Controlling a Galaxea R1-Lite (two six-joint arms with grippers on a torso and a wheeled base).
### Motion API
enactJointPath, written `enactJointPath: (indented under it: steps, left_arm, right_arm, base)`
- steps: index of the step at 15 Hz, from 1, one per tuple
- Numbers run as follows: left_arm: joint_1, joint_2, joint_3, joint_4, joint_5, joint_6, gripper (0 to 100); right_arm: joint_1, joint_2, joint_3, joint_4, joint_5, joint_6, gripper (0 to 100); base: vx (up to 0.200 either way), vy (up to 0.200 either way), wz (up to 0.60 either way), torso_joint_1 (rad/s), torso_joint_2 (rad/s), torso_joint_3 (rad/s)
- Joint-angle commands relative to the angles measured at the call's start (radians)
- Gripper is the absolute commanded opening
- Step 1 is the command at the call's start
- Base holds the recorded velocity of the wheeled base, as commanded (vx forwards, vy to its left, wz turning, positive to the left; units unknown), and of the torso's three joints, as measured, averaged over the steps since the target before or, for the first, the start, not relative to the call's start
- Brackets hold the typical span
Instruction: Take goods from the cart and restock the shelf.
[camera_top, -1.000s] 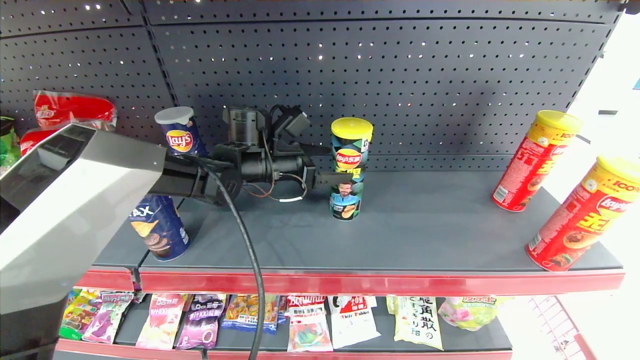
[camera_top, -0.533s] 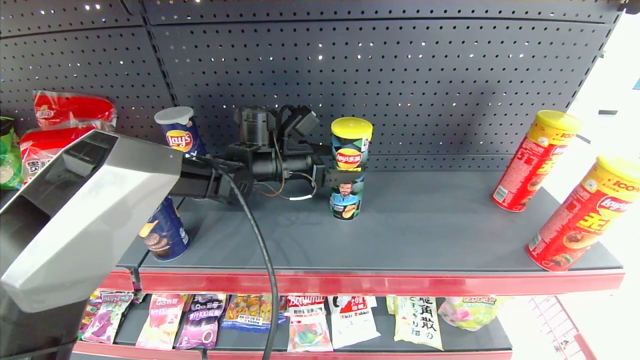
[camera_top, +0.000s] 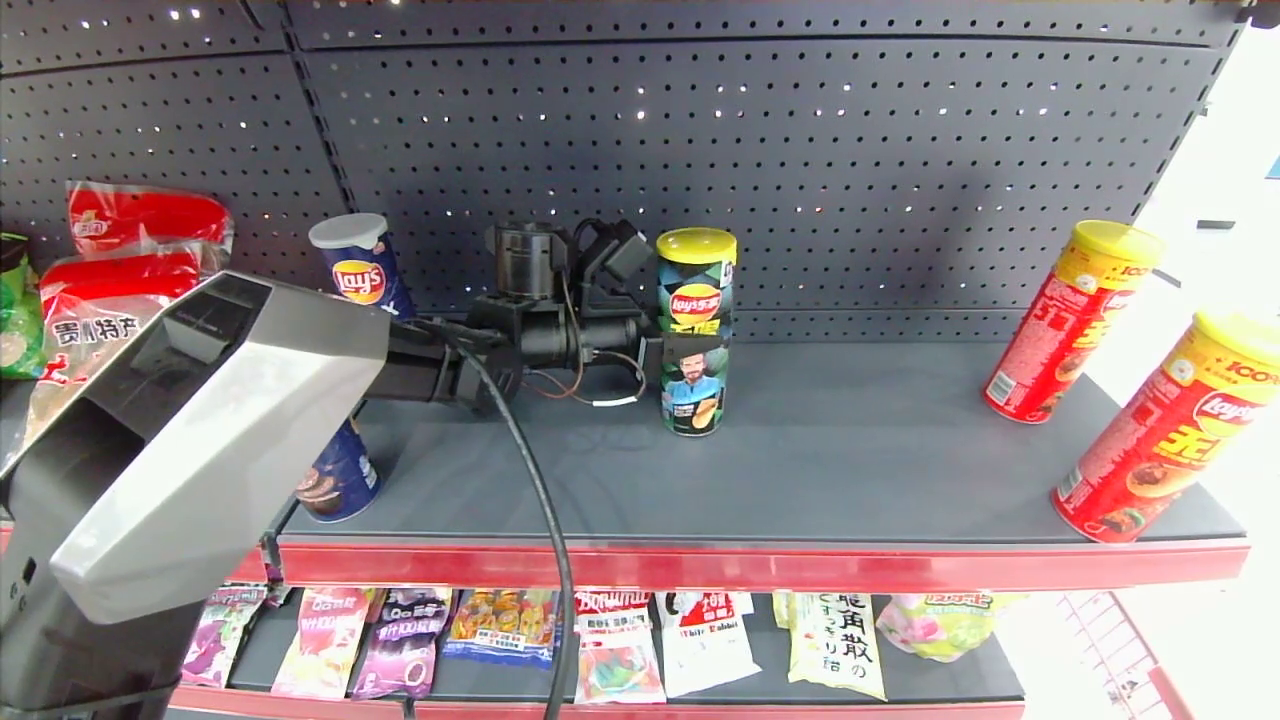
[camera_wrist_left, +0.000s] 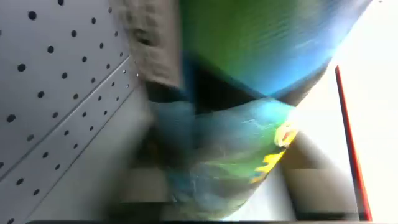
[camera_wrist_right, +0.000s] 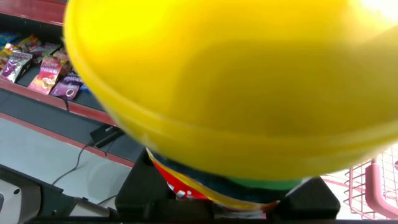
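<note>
Already shelved: green can stands mid-shelf in the left gripper's clasp

Seen from the head, the top shelf reads from the left. Red bags sit at its far end. Next come two blue cans, one against the back panel and one at the front lip. The left gripper lies at the nine o'clock side of the green can, its fingers closing on the can's waist. The can is upright, its foot apparently on the board, close to the back panel and near the middle of the row. Bare board stretches away at its three o'clock. Two red cans stand well apart from it at the right end.

This grasp is just closing. The can seems to be set down, and what comes now is to take hold without tipping it.

More stock is waiting. The right gripper is closed on a second can, whose yellow lid faces its wrist camera and whose dark green body runs down between the dark fingers. It is held off the shelf, over the floor, with a red wire frame, likely the cart, near it. That can has yet to be shelved, and the gap between the green can and the red cans looks like the natural spot. How much remains in the cart cannot be told.
</note>
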Motion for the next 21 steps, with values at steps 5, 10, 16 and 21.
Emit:
enactJointPath:
  steps: [5,10,16,21]
  left_arm:
    - [0.0,-0.007,0.015,-0.008,0.004,0.003,0]
    - [-0.002,-0.163,0.191,-0.008,0.004,0.008,0]
    - [-0.028,-0.335,0.518,-0.089,0.015,0.011,0]
    - [-0.031,-0.335,0.645,-0.231,0.046,0.006,0]
  right_arm:
    - [-0.001,0.0,-0.001,0.0,0.0,0.0,0]
    - [0.0,0.0,0.001,0.0,0.002,0.0,0]
    - [0.0,-0.004,0.001,0.0,0.003,0.0,0]
    - [0.0,-0.007,0.001,0.0,0.002,0.0,0]
  base:
    - [0.0,0.0,0.0,0.0,0.0,0.0]
    - [0.0,0.0,0.0,0.0,0.0,0.0]
    - [0.0,0.0,0.0,0.0,0.0,0.0]
    - [0.0,0.0,0.0,0.0,0.0,0.0]
